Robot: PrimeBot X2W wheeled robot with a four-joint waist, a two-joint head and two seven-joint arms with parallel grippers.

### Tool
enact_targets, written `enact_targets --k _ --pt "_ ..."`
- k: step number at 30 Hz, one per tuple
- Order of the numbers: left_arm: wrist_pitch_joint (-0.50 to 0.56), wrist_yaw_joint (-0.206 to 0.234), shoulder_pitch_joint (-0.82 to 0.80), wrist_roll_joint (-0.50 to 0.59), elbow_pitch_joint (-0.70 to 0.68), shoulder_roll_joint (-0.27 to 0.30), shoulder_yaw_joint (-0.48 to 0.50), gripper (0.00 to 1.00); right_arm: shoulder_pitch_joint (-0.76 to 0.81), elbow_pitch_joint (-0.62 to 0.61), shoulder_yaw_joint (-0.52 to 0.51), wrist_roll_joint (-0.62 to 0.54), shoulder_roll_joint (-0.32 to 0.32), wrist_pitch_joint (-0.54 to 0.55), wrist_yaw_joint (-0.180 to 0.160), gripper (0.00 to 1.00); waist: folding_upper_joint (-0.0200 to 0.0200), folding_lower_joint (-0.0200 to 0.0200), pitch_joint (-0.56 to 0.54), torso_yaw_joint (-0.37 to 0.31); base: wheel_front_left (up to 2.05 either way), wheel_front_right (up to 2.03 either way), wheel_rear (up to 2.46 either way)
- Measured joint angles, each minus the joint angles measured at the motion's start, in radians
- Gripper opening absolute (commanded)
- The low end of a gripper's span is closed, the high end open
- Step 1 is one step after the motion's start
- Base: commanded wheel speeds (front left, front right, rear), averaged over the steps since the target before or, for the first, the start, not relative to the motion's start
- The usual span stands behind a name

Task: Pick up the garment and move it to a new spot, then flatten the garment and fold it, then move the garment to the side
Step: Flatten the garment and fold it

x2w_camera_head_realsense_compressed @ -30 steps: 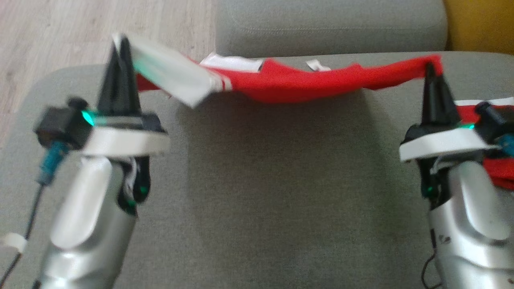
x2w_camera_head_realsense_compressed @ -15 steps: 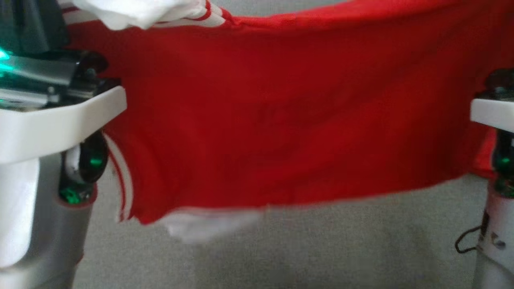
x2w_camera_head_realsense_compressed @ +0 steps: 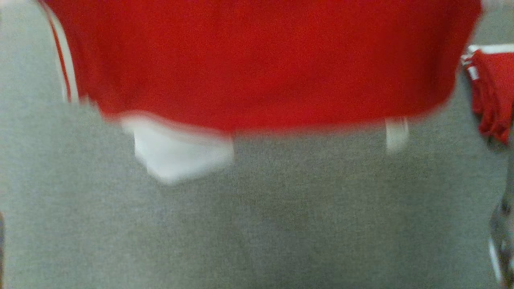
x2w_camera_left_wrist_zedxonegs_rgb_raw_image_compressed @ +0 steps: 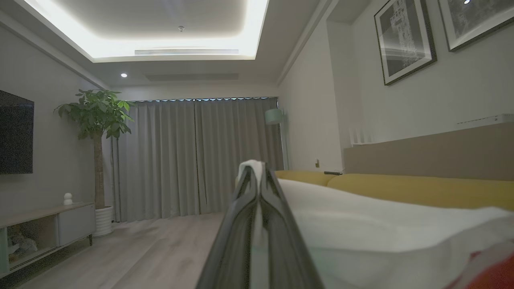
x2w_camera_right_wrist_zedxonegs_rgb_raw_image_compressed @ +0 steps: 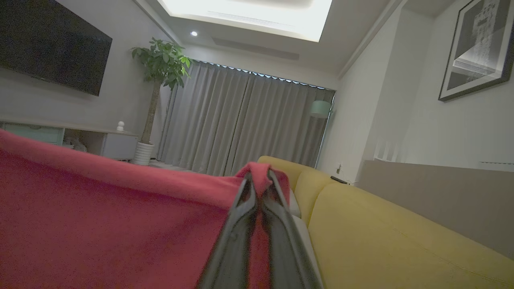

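The garment [x2w_camera_head_realsense_compressed: 257, 60], red with white striped trim along its left side, hangs in the air as a broad, blurred sheet across the top of the head view, its lower hem clear of the grey cushion [x2w_camera_head_realsense_compressed: 257, 224] beneath it. A white flap [x2w_camera_head_realsense_compressed: 180, 152] droops below the hem toward the left, and a small white tag [x2w_camera_head_realsense_compressed: 396, 134] dangles near the right. The left gripper [x2w_camera_left_wrist_zedxonegs_rgb_raw_image_compressed: 259, 170] is closed, its two dark fingers pinching a white edge of the garment that peeks out above the tips and spreads away to the right in its wrist view, with red cloth at the lower right corner. The right gripper [x2w_camera_right_wrist_zedxonegs_rgb_raw_image_compressed: 259, 176] is likewise clamped on a red corner of the garment, a fold lapping over the fingertips while the rest stretches off to the left of that view. At the right edge of the head view sits a bunch of red cloth [x2w_camera_head_realsense_compressed: 492, 92] with white trim, and whether it belongs to the same garment I cannot tell. Beyond the grippers the wrist views show a yellow sofa [x2w_camera_right_wrist_zedxonegs_rgb_raw_image_compressed: 401, 241], grey curtains [x2w_camera_left_wrist_zedxonegs_rgb_raw_image_compressed: 192, 156], a potted plant [x2w_camera_left_wrist_zedxonegs_rgb_raw_image_compressed: 96, 116], a dark wall screen [x2w_camera_right_wrist_zedxonegs_rgb_raw_image_compressed: 52, 44] and framed pictures [x2w_camera_left_wrist_zedxonegs_rgb_raw_image_compressed: 405, 40]
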Motion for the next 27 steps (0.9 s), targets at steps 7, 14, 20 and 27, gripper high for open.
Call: enact_targets --k 7,14,20,27 --pt "-0.178 -0.045 -0.416 0.074 0.425 -0.014 -0.003 0.00 -0.491 0.477 0.004 -0.052 0.002 -0.193 0.000 0.00 0.0000 0.0001 0.150 -0.001 0.00 0.00 0.00" --pt "-0.269 -0.107 -0.432 0.104 0.621 -0.085 -0.066 0.00 -0.523 0.756 -0.057 -0.181 0.018 -0.331 0.000 0.00 0.0000 -0.0003 0.160 0.027 0.00 0.00 0.00" --pt "-0.283 -0.141 -0.224 0.114 0.709 -0.123 -0.135 0.00 -0.370 0.946 -0.035 -0.223 0.004 -0.343 0.000 0.00 0.0000 -0.0004 0.121 0.047 0.00 0.00 0.00" --pt "-0.283 -0.160 0.070 0.121 0.727 -0.133 -0.240 0.00 -0.215 1.151 0.087 -0.212 -0.026 -0.306 0.000 0.00 0.0000 -0.0006 0.052 0.064 0.00 0.00 0.00"
